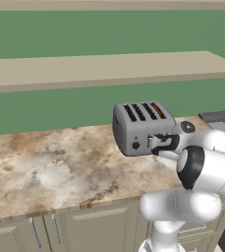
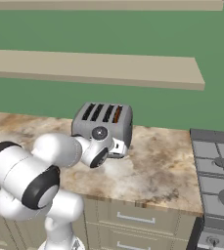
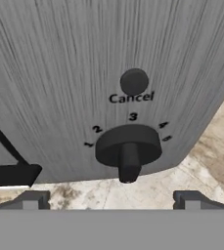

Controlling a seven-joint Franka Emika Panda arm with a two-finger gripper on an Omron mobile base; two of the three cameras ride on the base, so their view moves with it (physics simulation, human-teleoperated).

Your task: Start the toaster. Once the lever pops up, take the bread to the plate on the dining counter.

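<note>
The grey four-slot toaster [image 1: 142,129] [image 2: 102,122] stands on the marbled kitchen counter [image 1: 50,167]. The brown bread [image 1: 157,109] [image 2: 117,114] sits low in its right-hand slot. My gripper [image 1: 162,144] [image 2: 116,146] [image 3: 111,200] is open, close against the toaster's front face [image 3: 59,73]. In the hand view a black dial [image 3: 128,149] lies just ahead between my spread fingertips [image 3: 33,199], a Cancel button [image 3: 134,81] is above it, and a black lever [image 3: 13,175] is at the lower left. Nothing is held. The plate and the dining counter are out of view.
A stove [image 2: 216,168] [image 1: 224,122] adjoins the counter on the right. A beige shelf [image 1: 109,69] runs along the green wall behind the toaster. Cabinet drawers [image 2: 133,219] sit under the counter's front edge. Bare countertop stretches left of the toaster.
</note>
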